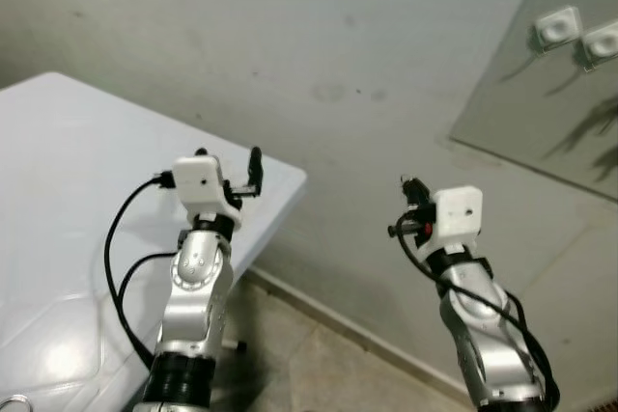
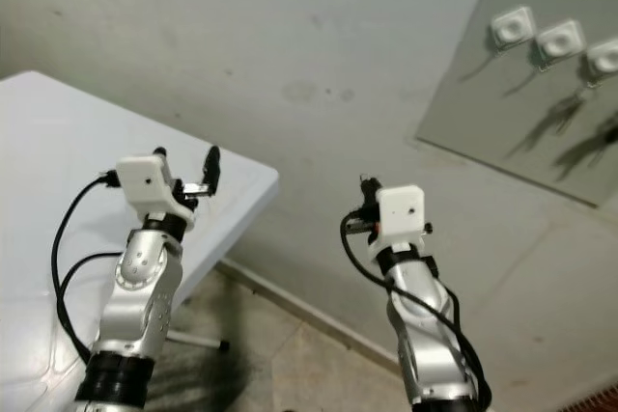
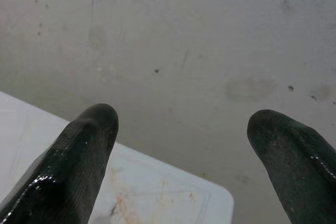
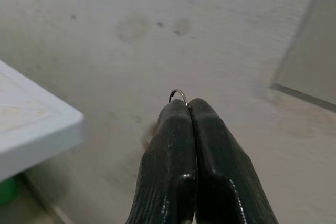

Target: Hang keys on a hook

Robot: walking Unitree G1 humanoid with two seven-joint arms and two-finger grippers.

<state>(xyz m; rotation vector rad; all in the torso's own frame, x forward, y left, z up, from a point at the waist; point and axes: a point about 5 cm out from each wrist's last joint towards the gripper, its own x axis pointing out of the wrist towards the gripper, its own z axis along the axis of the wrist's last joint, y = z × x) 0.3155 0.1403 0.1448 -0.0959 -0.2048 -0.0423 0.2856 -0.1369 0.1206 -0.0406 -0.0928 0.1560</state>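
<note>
Both silver arms are raised before a pale grey wall. The left pincer (image 3: 178, 145) is held above the far corner of the white tabletop (image 1: 58, 171), its two black fingers (image 3: 79, 166) spread wide with nothing between them. The right pincer (image 4: 188, 103) is lifted in the open room beside the tabletop, level with the left one and well apart from it; its fingers are pressed together, and a thin wire key ring (image 4: 178, 94) is seen pinched at their tips. The keys themselves cannot be made out.

Up the wall to the right a grey panel (image 2: 483, 113) is mounted, carrying white hooks (image 2: 512, 26) in a row, with dark shadows cast below them. The panel's lower edge lies well above and to the right of the right pincer, with bare wall between. Below, the floor (image 2: 280, 354) meets the wall along a skirting line.
</note>
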